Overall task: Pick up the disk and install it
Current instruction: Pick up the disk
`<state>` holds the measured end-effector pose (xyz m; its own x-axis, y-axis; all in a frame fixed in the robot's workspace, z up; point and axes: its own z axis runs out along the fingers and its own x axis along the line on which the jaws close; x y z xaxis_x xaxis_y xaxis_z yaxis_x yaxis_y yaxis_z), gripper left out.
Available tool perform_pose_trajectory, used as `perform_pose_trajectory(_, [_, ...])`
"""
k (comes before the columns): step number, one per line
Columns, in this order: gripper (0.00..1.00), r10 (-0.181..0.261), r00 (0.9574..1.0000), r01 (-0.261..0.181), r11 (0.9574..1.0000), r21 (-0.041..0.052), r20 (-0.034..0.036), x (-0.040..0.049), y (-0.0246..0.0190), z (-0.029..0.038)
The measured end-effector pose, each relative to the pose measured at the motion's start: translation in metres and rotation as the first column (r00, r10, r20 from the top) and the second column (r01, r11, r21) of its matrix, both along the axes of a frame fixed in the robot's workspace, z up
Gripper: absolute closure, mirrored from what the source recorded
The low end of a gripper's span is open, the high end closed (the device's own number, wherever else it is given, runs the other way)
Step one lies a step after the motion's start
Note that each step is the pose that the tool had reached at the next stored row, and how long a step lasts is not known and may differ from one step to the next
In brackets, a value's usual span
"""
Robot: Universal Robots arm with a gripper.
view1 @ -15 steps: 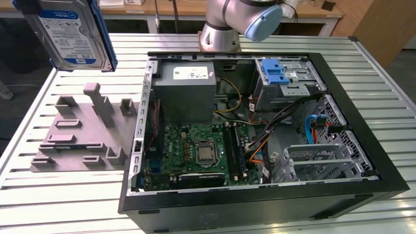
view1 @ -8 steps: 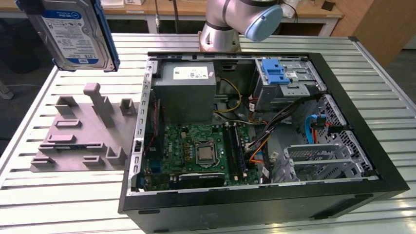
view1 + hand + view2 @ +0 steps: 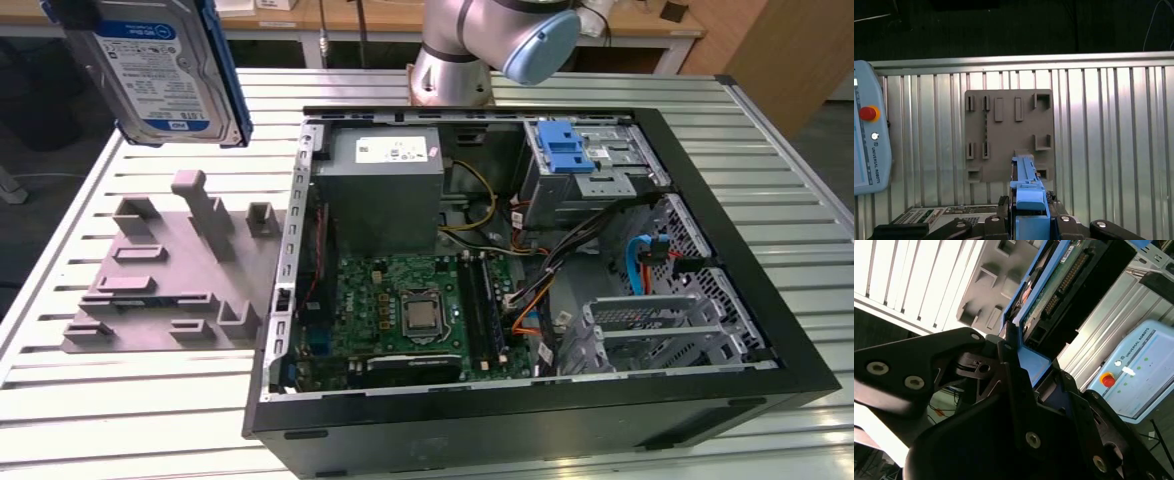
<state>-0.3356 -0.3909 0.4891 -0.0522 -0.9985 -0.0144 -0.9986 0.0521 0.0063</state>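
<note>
Disk aloft over table, edge-on in claw, apparently clamped tight. First wrist view: grey fixture beneath disk. Exterior view: open case alongside.

It is looking like a robotics lab: a pale-blue control pendant with red button is sitting beside a ribbed silver metal table.

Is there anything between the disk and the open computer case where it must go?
Nothing visible. The gripper holds the disk in the air above the grey fixture, at the exterior view's left of the case, which lies open. Cables lie near the drive cages inside.
</note>
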Motion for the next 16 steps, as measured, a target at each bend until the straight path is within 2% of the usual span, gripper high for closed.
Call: perform_pose_trajectory(16, [0.63, 0.0, 1.0, 0.0, 1.0, 0.0001, 0.0001, 0.0103, 0.0, 0.0])
